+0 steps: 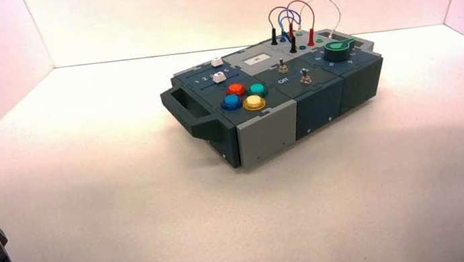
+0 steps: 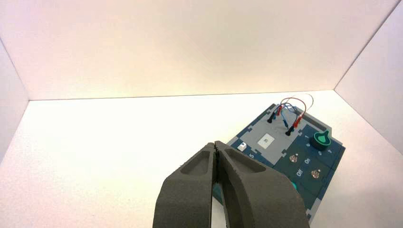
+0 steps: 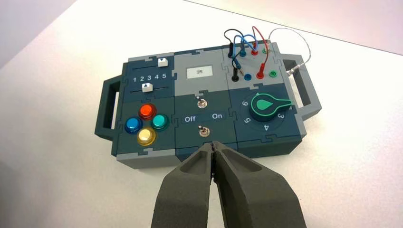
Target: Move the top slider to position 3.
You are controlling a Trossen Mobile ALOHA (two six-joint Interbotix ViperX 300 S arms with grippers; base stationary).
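Observation:
The dark grey box (image 1: 320,102) stands turned in the middle of the white table. In the right wrist view the top slider (image 3: 162,62) is a small white knob by the panel's rim, standing above the digit 5. The printed digit 3 (image 3: 149,77) is the middle of the 1-5 row. The top slider also shows in the high view (image 1: 217,62) and the left wrist view (image 2: 242,147). My right gripper (image 3: 212,144) is shut and empty, held back from the box's front edge. My left gripper (image 2: 216,144) is shut and empty, off the box's button end.
A second white slider (image 3: 147,87) sits below the digits, near 3. Four round coloured buttons (image 3: 146,124), two toggle switches (image 3: 202,103), a small display reading 35 (image 3: 199,72), a green knob (image 3: 266,106) and looped wires (image 3: 244,42) fill the box. White walls surround the table.

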